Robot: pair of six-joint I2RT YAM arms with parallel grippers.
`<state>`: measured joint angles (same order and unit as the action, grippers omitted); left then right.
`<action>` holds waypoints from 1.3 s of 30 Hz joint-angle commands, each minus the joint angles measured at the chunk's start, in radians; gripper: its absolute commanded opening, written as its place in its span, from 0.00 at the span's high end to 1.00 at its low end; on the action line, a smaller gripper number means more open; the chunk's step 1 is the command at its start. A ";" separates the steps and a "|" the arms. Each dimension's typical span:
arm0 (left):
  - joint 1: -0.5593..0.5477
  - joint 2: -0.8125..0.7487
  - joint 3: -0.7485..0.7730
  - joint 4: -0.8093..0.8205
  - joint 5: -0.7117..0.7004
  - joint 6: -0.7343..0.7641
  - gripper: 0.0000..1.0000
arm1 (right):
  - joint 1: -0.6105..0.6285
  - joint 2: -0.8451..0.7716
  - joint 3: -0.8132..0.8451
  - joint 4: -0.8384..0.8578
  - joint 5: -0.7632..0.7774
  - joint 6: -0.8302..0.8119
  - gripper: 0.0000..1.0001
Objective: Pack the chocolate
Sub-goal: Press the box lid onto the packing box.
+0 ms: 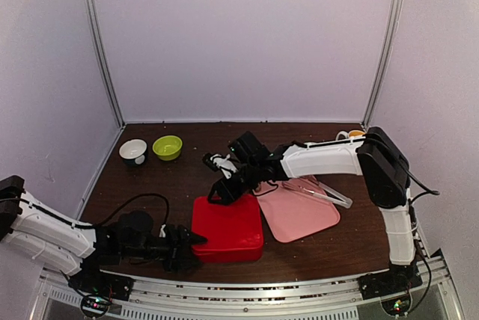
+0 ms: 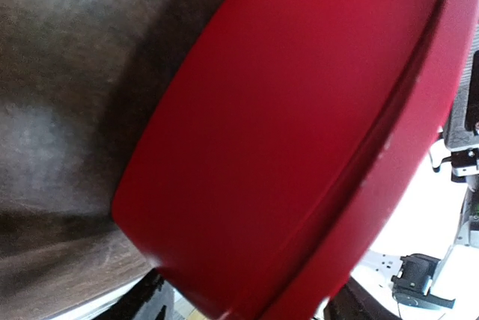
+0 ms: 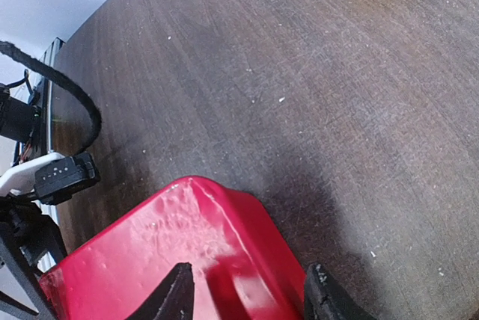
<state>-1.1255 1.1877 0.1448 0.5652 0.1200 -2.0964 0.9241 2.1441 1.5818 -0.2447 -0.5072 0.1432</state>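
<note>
No chocolate shows in any view. A red box with its red lid on stands at the near middle of the table. My left gripper lies low at the box's near left corner. In the left wrist view the box fills the frame, and the gripper is open with the box's edge between its dark fingers. My right gripper is at the far left corner, open. In the right wrist view one finger is over the lid and the other hangs outside the wall.
A pink tray lies right of the box with pale metal tongs on its far edge. A white bowl and a green bowl stand at the back left. A small cup stands at the back right.
</note>
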 commanded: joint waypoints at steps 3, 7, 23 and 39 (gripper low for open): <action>0.003 0.052 -0.008 0.085 -0.080 -0.052 0.35 | 0.020 0.056 0.059 -0.111 -0.147 -0.076 0.52; 0.004 0.130 -0.020 0.190 -0.085 -0.054 0.45 | 0.020 0.068 0.086 -0.167 -0.206 -0.135 0.54; 0.004 0.190 -0.030 0.163 -0.111 -0.017 0.61 | 0.062 0.139 0.147 -0.272 -0.238 -0.238 0.56; 0.007 0.468 -0.067 0.451 -0.052 -0.001 0.74 | 0.127 0.200 0.207 -0.308 -0.271 -0.302 0.53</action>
<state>-1.1492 1.5223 0.0952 1.0664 0.1833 -2.1380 0.9321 2.2791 1.7996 -0.3992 -0.6327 -0.1329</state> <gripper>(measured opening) 0.346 0.473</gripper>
